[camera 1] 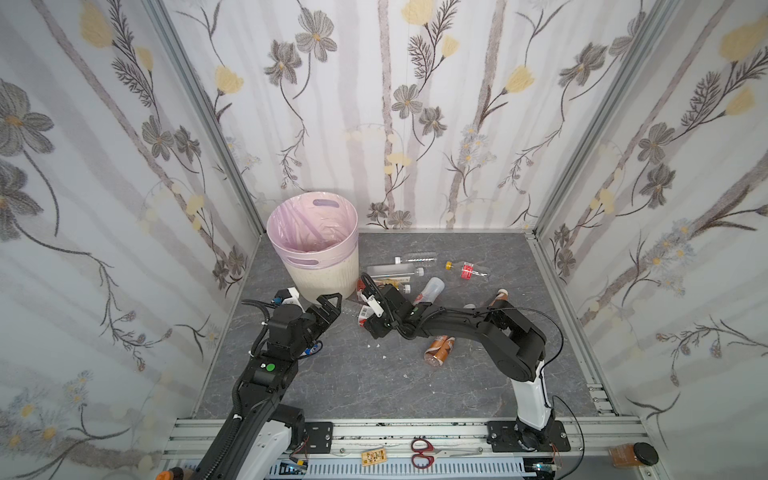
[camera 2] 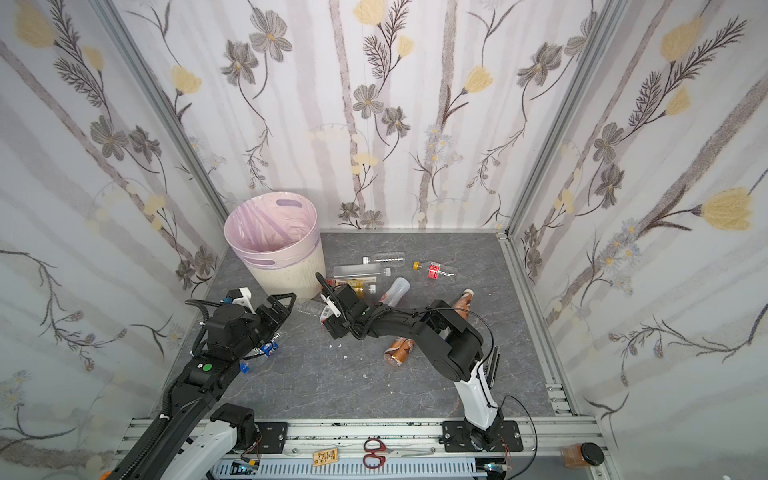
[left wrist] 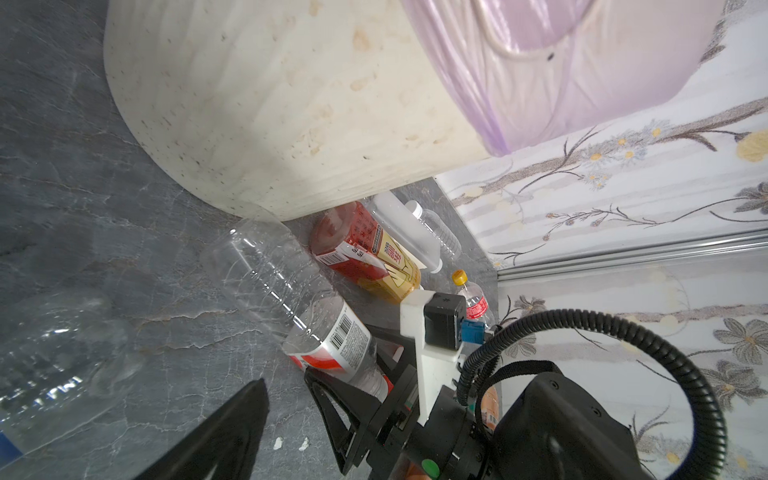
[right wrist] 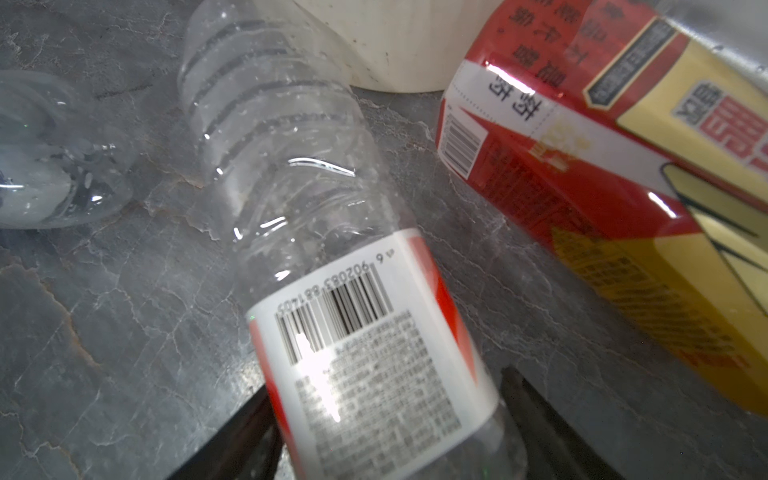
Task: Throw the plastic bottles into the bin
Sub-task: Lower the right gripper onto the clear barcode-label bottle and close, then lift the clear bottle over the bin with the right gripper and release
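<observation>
a bottle (right wrist: 353,291) is being grabbed by the right end effector (left wrist: 347,357), tightness cannot be told; left end effector (camera 1: 332,306) open. next: lifting into the bin (camera 1: 328,278).

Floral wallpaper (camera 1: 457,124) (grey and yellow blooms on pale stripes) covers three walls joined by aluminium posts (camera 1: 197,104); the grey marbled surface (camera 1: 374,382) is evenly lit.

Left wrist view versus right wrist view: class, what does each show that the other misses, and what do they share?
Only the left wrist view: the pink bag, a yellow-capped bottle, the flowered wall. Only the right wrist view: readable barcode digits. Both: the clear bottle, the red-and-yellow bottle, the bin, the grey floor.
</observation>
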